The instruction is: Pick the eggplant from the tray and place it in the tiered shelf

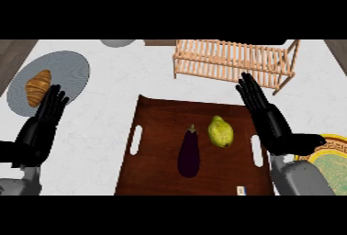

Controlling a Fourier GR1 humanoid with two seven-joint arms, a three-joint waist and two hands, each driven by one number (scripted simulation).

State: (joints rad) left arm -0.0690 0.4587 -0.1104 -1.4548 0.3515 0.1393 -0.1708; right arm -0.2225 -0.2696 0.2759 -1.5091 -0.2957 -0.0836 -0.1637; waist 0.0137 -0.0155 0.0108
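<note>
A dark purple eggplant [189,154] lies lengthwise in the middle of the brown wooden tray [156,137], stem end pointing away from me. The wooden tiered shelf [230,62] stands at the back, right of centre. My right hand [267,119] hovers over the tray's right edge, open with straight fingers pointing toward the shelf, a short way right of the eggplant. At the left side my left hand [42,126] rests open, fingers up, off the tray.
A yellow-green pear [220,131] lies on the tray just right of the eggplant. A grey plate [71,69] with a croissant [38,86] sits at back left. A yellow-rimmed green plate [332,160] is at the right edge. A grey bowl [119,42] shows at the top.
</note>
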